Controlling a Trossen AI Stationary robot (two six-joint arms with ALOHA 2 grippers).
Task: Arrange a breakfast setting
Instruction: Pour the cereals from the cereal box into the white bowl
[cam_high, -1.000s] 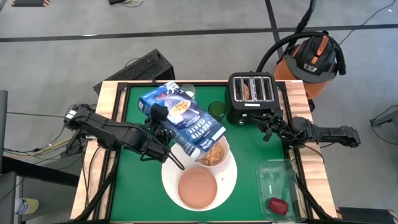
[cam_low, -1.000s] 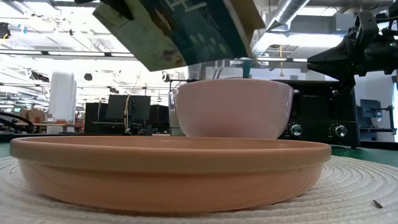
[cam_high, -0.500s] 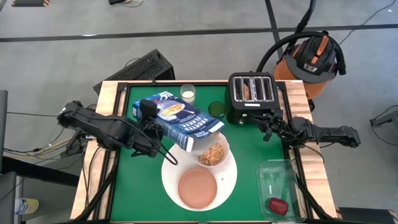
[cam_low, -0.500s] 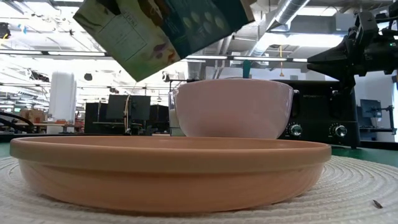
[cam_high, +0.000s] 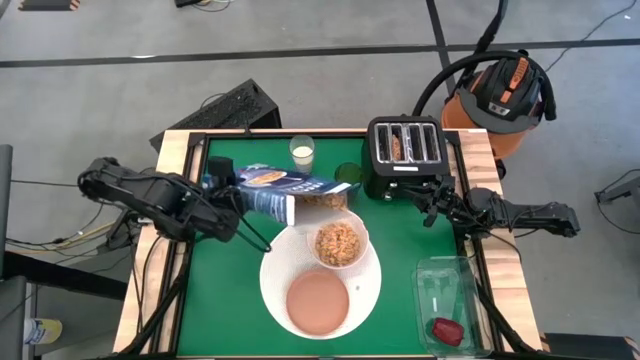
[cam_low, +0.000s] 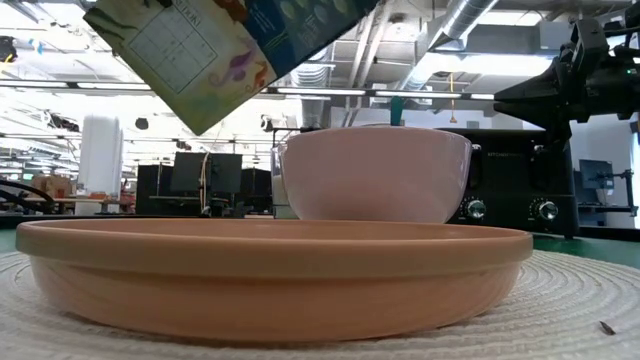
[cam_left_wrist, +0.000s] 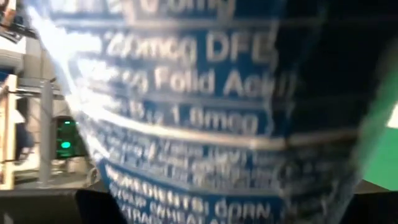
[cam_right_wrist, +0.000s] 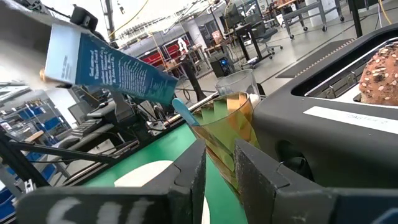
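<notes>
Our left pincer (cam_high: 232, 205) clamps the tilted box (cam_high: 285, 192) beside the bowl (cam_high: 340, 243) (cereal inside); right pincer (cam_high: 428, 203) looks slightly open.

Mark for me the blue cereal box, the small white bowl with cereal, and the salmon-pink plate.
blue cereal box (cam_high: 275, 190): high view, on its upper face.
small white bowl (cam_high: 340, 243): high view, on the cereal filling it.
salmon-pink plate (cam_high: 317, 303): high view, at the middle of its bare surface.
</notes>
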